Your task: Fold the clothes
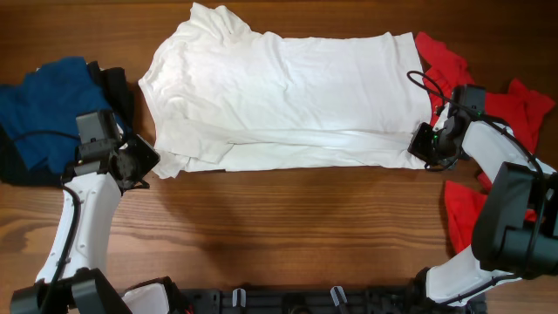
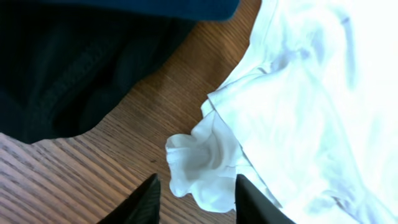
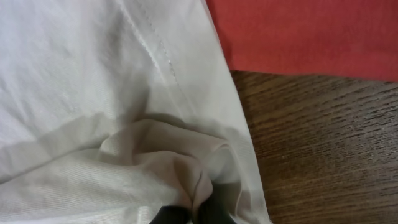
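The right gripper (image 3: 194, 213) is pinched tight on a fold of the white T-shirt (image 1: 288, 87) at its lower right corner; in the right wrist view the cloth gathers into creases that run into the dark fingertips. The left gripper (image 2: 196, 182) stands narrowly apart, its two fingers on either side of a bunched, curled bit of the shirt's edge at the lower left corner. It has not closed on the cloth.

The shirt lies stretched sideways across the upper middle of the table (image 1: 288, 227), flat for the most part, with soft wrinkles near its left end. One short sleeve sticks up at the top left. Along the lower edge a long band of cloth lies doubled over the rest, so a layered strip runs from one gripper to the other.

Only the very tips of the right fingers show in the wrist view, so how much cloth they hold is hard to tell. The shirt's right end covers part of the red garment (image 1: 440, 57), and the right arm hides more of it.

To the left, well clear of the shirt's body, a blue garment (image 1: 44, 105) lies crumpled on a black garment (image 1: 118, 87). The black one lies near the left gripper, with bare wood between it and the shirt.
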Robot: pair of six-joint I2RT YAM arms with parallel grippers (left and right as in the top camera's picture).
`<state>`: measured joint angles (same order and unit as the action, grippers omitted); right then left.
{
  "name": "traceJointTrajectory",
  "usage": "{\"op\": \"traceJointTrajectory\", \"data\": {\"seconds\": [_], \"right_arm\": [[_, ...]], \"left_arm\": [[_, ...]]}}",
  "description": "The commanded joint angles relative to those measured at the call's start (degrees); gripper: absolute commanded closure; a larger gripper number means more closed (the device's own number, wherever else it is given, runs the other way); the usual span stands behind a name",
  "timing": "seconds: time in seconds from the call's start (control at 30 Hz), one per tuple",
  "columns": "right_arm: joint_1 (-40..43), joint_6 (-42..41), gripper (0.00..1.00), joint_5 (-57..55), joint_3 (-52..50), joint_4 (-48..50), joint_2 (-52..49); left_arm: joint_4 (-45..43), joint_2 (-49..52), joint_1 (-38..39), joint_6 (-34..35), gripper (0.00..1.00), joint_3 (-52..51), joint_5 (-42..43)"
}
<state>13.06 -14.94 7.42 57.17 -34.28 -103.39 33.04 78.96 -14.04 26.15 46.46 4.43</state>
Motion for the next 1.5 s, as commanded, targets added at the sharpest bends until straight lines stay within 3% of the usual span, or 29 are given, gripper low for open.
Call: {"op": "traceJointTrajectory", "data": {"seconds": [0.0,0.4,0.47,0.53,0.57,0.77,0.97,1.13,1.3,1.47], "right_arm": [[1.9,-0.5,0.96,-10.0,-3.1,-0.9,-5.0],[1.9,-0.5,0.96,-9.9,-3.1,-1.0,-5.0],[1.9,-0.4,0.96,-9.3,-3.1,-1.1,-5.0],[1.9,-0.4,0.96,-8.9,-3.1,-1.1,-5.0],[1.9,-0.4,0.96,-8.9,-3.1,-1.1,-5.0],[1.9,-0.4,0.95,-8.9,-3.1,-1.1,-5.0],[1.9,-0.5,0.96,-8.9,-3.1,-1.1,-5.0],[1.9,-0.5,0.96,-9.0,-3.1,-1.6,-5.0],[1.9,-2.5,0.96,-11.7,-3.1,-3.8,-5.0],[2.0,-3.3,0.96,-12.6,-3.1,-5.6,-5.0]], "left_arm": [[0.1,1.9,-0.3,-0.4,0.60,-0.9,0.7],[-5.8,14.7,-0.3,-0.5,0.60,-1.6,0.7],[-6.8,15.6,-0.3,-0.5,0.70,-1.6,0.6],[-6.9,15.4,-0.4,-0.5,0.94,-1.6,-0.7],[-6.9,15.1,-0.5,-0.5,0.96,-1.6,-1.9],[-5.4,11.8,-1.2,-0.4,0.96,-1.5,-14.8],[-5.6,9.8,-1.2,-0.5,0.91,-1.5,-17.0],[-0.1,9.8,-1.2,-0.4,0.96,-1.5,-17.6],[7.2,9.8,-1.2,4.6,0.96,-1.5,-25.3],[7.0,9.8,-1.2,5.8,0.92,-1.5,-25.4]]}}
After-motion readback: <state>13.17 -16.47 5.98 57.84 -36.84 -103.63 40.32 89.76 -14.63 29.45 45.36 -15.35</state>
